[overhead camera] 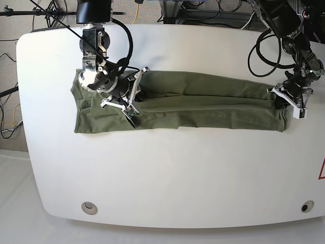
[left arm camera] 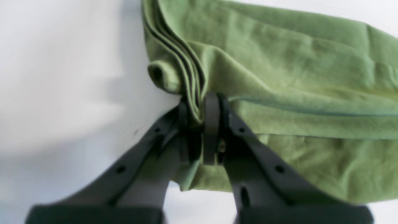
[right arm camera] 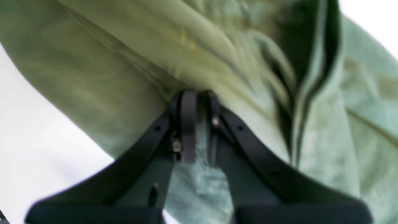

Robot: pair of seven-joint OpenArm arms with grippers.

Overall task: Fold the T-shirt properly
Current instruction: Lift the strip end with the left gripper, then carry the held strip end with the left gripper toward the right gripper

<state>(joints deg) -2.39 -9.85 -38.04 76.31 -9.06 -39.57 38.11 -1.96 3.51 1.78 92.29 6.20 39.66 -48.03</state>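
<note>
Olive T-shirt point(overhead camera: 203, 104) stretched in a long band across upper centre of table point(overhead camera: 162, 178). Left gripper point(left arm camera: 200, 115) clamped on stacked edge at frame right — right gripper point(right arm camera: 199, 102) pinching cloth mid-left. Best lifted together, taut, edges aligned.

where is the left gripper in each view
Left wrist: left gripper at bottom centre, shut on the T-shirt's stacked edge.
Right wrist: not in it.
Base: left gripper at the right, on the shirt's right end.
Shared landmark: the T-shirt on the white table.
</note>
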